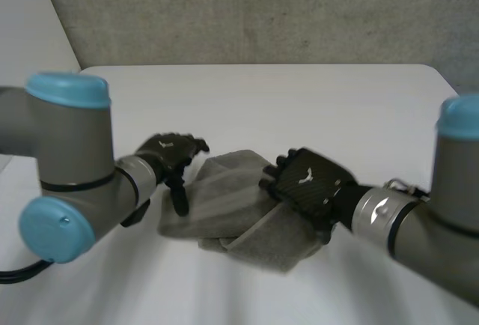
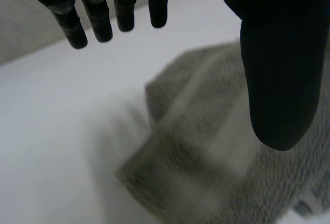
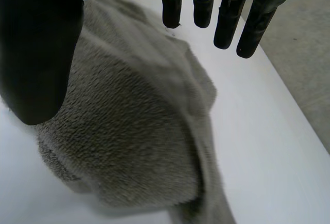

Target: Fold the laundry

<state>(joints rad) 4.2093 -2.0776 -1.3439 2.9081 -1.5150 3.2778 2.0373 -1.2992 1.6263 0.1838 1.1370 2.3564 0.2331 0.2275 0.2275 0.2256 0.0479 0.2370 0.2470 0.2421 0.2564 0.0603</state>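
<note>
**Head view.** A grey, fleecy, rumpled cloth (image 1: 224, 209) lies near the middle of the white table (image 1: 262, 100), partly doubled over itself. The left hand (image 1: 171, 153) is at the cloth's 10 o'clock edge. The right hand (image 1: 308, 183) is over its 3 o'clock side.

**Left wrist view.** The left hand (image 2: 278, 79) is open: fingers (image 2: 98, 17) and thumb are straight, with nothing between them. The cloth (image 2: 216, 152) lies below the palm.

**Right wrist view.** The right hand (image 3: 41, 53) is likewise open, with straight fingers (image 3: 227, 22) above the cloth (image 3: 129, 146) and nothing pinched.

**Caution.** Neither hand has a hold. Because the layers overlap, closing from here may catch several plies at once, which would drag the whole bundle instead of one edge. A shallow pinch may also slip off the thick pile, leaving a skewed fold.
</note>
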